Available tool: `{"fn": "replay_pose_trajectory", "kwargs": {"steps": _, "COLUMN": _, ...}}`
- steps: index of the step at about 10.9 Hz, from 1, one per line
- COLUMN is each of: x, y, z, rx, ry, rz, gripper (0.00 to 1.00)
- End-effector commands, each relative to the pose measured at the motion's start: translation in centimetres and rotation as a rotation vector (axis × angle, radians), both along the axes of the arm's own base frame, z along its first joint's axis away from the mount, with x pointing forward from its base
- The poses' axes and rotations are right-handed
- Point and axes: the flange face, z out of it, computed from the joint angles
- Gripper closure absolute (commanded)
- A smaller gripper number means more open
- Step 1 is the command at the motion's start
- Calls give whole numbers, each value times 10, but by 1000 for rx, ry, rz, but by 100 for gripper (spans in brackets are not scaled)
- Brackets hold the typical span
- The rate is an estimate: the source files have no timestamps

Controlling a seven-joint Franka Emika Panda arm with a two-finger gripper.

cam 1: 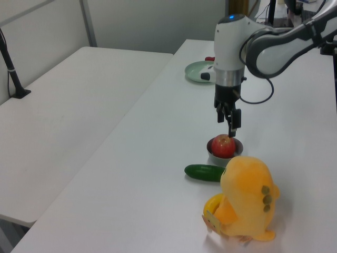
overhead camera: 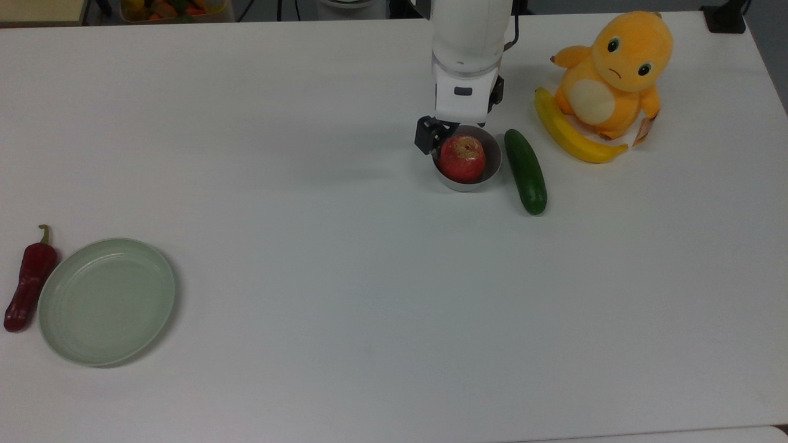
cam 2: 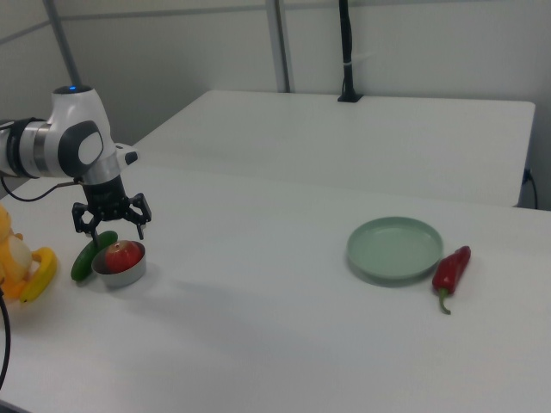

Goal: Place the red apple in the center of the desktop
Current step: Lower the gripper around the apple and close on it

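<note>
Small grey bowl (overhead camera: 486, 175); green cucumber (overhead camera: 525, 171) just beside it; yellow banana (overhead camera: 569, 132) lying against an orange plush toy (overhead camera: 612, 74). Pale green plate (overhead camera: 106, 301) well apart, dark-red chili pepper (overhead camera: 28, 280) alongside its rim.
</note>
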Motion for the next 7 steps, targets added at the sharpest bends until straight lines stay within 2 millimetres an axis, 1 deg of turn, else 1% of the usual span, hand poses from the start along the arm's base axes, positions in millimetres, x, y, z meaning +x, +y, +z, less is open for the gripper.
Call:
{"fn": "replay_pose_trajectory", "kwargs": {"steps": 1, "x": -5, "y": 11, "z": -22, "rx": -21, "ry": -18, "rz": 38, "gripper": 0}}
{"fn": "replay_pose_trajectory", "kwargs": {"steps": 5, "x": -5, "y": 17, "z": -39, "rx": -37, "ry": -22, "rz": 55, "gripper": 0}}
{"fn": "replay_pose_trajectory", "kwargs": {"steps": 7, "x": -5, "y": 17, "z": -40, "rx": -38, "ry": -23, "rz": 55, "gripper": 0}}
